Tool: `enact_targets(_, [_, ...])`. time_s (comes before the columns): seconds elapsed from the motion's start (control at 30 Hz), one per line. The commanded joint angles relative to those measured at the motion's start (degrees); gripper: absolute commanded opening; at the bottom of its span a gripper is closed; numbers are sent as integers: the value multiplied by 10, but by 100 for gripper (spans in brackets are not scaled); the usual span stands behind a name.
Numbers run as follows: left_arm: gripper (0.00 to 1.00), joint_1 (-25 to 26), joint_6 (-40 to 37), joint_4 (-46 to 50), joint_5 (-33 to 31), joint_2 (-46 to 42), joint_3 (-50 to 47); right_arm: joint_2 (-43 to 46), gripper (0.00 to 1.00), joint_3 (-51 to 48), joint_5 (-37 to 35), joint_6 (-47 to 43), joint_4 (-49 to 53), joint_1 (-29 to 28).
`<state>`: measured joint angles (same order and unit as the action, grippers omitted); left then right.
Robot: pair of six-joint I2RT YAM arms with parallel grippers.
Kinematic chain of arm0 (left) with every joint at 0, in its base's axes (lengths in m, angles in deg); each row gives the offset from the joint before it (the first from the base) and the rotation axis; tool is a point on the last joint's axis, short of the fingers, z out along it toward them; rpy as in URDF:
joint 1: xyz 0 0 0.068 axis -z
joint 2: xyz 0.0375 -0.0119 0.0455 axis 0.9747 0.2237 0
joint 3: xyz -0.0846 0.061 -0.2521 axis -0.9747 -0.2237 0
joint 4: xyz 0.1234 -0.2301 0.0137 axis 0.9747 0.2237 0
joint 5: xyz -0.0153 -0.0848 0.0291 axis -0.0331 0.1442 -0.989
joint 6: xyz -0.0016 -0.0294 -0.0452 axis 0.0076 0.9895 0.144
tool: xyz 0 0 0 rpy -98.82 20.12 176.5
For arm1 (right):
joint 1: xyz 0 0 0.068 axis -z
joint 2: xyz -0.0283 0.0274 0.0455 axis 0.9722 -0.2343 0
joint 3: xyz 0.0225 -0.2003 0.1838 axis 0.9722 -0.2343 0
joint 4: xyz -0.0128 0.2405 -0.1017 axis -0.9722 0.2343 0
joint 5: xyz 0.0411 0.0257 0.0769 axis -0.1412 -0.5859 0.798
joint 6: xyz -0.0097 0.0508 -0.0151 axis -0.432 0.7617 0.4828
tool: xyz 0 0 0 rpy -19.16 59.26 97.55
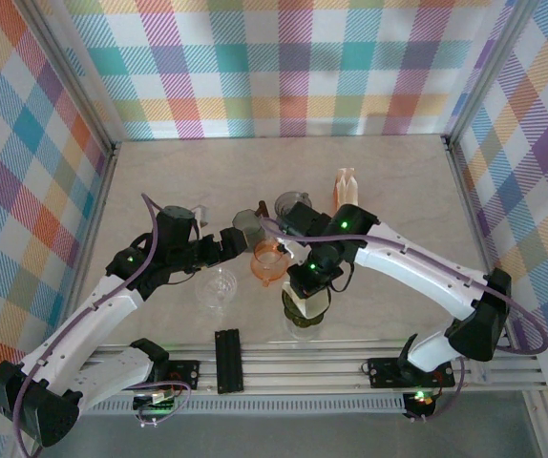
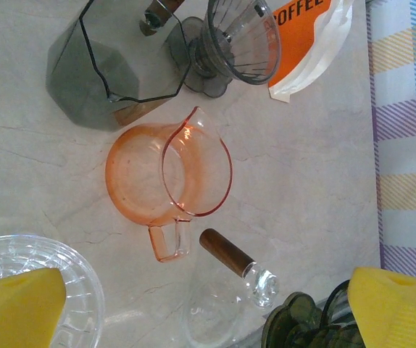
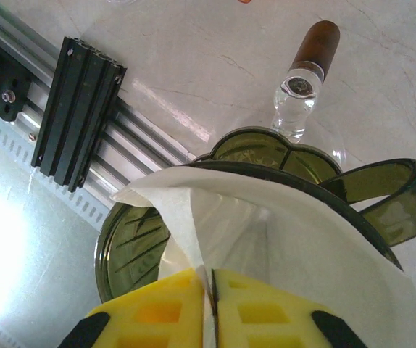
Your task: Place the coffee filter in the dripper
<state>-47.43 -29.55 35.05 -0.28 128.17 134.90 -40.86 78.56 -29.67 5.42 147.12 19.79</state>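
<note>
the right gripper (image 3: 214, 297) has its jaws pressed together on the upper edge of the white filter (image 3: 302, 246). the filter is open and sits inside the green dripper (image 3: 266, 141), which stands near the front rail (image 3: 150, 145) of the table (image 3: 215, 65). the left gripper (image 2: 208, 308) hangs over the table with jaws wide apart and nothing between them. an orange jug (image 2: 168, 181) stands ahead of it, and a clear ribbed dish (image 2: 85, 290) is partly below one pad (image 2: 19, 304).

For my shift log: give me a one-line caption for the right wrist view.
Right tool shut on the white coffee filter, which sits partly inside the dark green dripper.
</note>
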Motion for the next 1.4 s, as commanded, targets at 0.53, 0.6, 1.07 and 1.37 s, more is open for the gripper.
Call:
enact_targets(0.53, [74, 188, -50, 43, -3, 62, 128, 150, 64, -38, -109, 58, -3, 15])
enact_targets(0.6, [65, 208, -59, 46, 0, 78, 132, 156, 63, -56, -109, 59, -7, 24])
enact_targets(1.07, [56, 278, -100, 76, -6, 136, 137, 168, 65, -97, -121, 58, -18, 41])
enact_targets(1.37, [43, 277, -102, 77, -8, 131, 123, 162, 61, -128, -112, 58, -37, 52])
